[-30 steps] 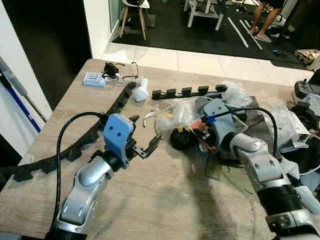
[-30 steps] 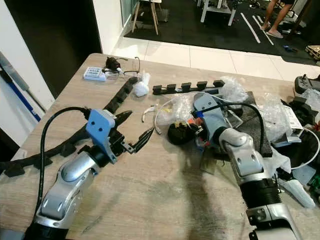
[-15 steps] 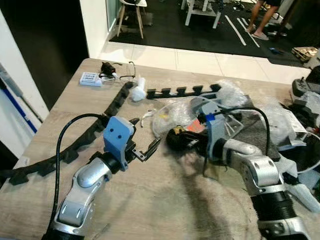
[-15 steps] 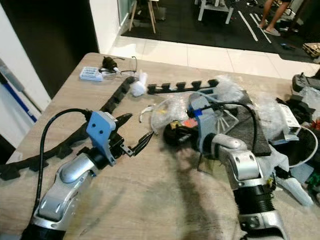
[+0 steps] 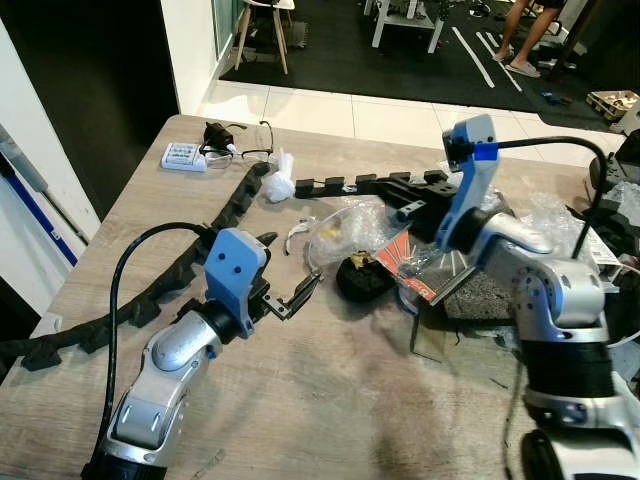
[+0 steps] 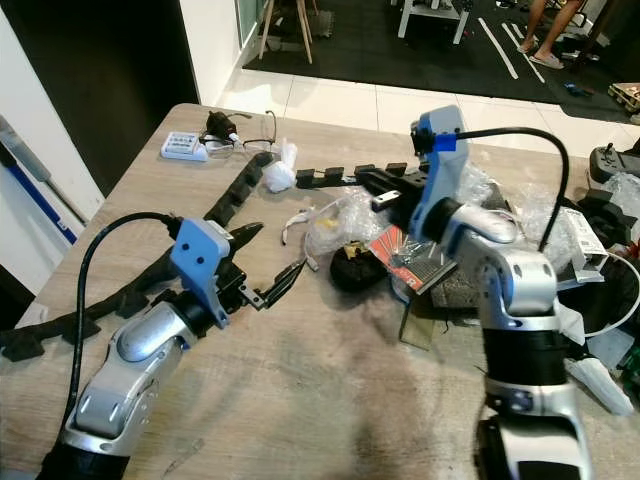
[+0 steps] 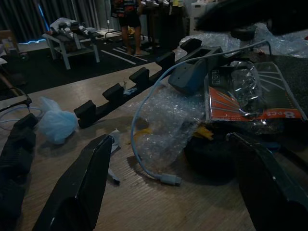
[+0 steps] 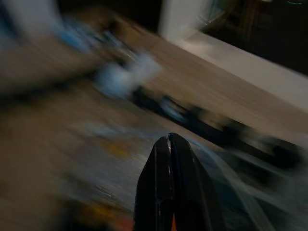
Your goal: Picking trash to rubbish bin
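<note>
Trash lies mid-table: a clear bubble-wrap bag [image 5: 350, 225] with a white cable, a red blister pack [image 5: 415, 265] leaning on a black round object [image 5: 362, 280], and a crumpled white tissue [image 5: 280, 186] further back. My left gripper [image 5: 288, 268] hovers just left of the pile, open, its fingers [image 7: 79, 192] wide apart with nothing between them. Raised above the pile, my right gripper [image 6: 372, 183] points left. Its fingers [image 8: 168, 192] are pressed shut in the blurred right wrist view, and I see nothing held.
A black segmented foam strip [image 5: 150, 290] runs along the table's left side and another [image 5: 340, 184] lies at the back. Glasses [image 5: 258, 146] and a small white box [image 5: 185, 157] sit at the far left corner. Bags and gear [image 5: 585, 235] clutter the right. A person's legs [image 5: 525, 35] stand far behind.
My right arm has lifted off the trash pile and swung up and back, uncovering the red blister pack. The left gripper has stayed where it was.
</note>
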`<state>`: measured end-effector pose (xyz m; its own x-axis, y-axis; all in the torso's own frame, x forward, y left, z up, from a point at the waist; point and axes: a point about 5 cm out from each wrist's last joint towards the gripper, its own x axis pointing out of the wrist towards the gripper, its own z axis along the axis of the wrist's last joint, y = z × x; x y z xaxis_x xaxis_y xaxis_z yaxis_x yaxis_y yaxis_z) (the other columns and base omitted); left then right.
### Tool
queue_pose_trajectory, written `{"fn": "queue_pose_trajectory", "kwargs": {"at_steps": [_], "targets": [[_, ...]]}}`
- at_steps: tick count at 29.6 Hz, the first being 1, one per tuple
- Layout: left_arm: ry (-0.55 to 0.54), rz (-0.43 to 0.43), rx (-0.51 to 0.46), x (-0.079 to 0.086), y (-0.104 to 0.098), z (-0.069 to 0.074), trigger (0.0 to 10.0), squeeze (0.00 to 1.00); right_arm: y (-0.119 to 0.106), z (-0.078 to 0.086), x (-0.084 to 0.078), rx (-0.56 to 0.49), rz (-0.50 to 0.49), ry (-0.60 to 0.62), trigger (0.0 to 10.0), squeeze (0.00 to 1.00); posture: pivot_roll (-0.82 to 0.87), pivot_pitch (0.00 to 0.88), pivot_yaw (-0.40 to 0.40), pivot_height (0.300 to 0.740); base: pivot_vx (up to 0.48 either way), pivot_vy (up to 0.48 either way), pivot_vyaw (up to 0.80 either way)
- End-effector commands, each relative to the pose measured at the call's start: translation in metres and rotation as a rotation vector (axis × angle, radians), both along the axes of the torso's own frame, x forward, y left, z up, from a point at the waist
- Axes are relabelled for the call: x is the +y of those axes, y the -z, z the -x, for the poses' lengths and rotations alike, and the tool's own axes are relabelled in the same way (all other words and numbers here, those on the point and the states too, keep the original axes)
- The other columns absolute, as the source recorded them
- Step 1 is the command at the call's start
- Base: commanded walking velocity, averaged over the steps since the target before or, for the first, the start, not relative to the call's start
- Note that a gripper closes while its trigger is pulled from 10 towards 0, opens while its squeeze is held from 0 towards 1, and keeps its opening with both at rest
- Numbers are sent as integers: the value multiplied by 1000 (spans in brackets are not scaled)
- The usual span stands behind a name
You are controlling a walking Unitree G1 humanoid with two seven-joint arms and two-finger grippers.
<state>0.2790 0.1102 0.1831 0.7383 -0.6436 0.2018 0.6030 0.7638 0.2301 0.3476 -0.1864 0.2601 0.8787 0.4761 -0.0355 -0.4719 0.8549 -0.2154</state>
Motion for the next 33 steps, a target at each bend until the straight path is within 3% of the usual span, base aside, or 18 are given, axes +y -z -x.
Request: {"fn": "queue_pose_trajectory", "kwargs": {"at_steps": [1, 3, 6, 9, 11, 12, 15, 19, 26, 33], "targets": [[22, -5, 16, -5, 3, 1, 10000, 0, 11, -4, -15, 6, 121, 89, 0, 0, -25, 136, -54, 740, 0, 0, 0], [24, -3, 16, -6, 3, 0, 10000, 0, 16, -5, -29, -5, 231, 155, 0, 0, -25, 137, -55, 740, 0, 0, 0], [24, 0, 15, -6, 3, 0, 10000, 0, 15, -6, -39, -41, 269, 202, 0, 0, -25, 137, -55, 740, 0, 0, 0], [22, 1, 14, -6, 3, 0, 10000, 0, 11, -7, -45, -90, 251, 221, 0, 0, -25, 137, -55, 740, 0, 0, 0], [9, 9, 7, -5, 1, -2, 10000, 0, -1, -9, -55, -197, 160, 246, 0, 0, -28, 141, -50, 740, 0, 0, 0], [9, 9, 7, -5, 1, -2, 10000, 0, -1, -9, -55, -197, 160, 246, 0, 0, -28, 141, -50, 740, 0, 0, 0], [-23, 42, -16, -3, -5, -6, 10000, 0, -10, -16, -77, -321, 67, 307, 0, 0, -18, 153, -45, 740, 0, 0, 0], [-19, 50, -23, -3, -8, -7, 10000, 0, -8, -20, -83, -330, 47, 327, 0, 0, -9, 164, -40, 740, 0, 0, 0], [16, 50, -45, -5, -17, -5, 10000, 0, 4, -28, -103, -256, 4, 423, 0, 0, 15, 211, -24, 740, 0, 0, 0], [59, 61, -84, -6, -33, 0, 10000, 0, 0, -31, -120, -224, 68, 499, 0, 0, 35, 268, -4, 740, 0, 0, 0]]}}
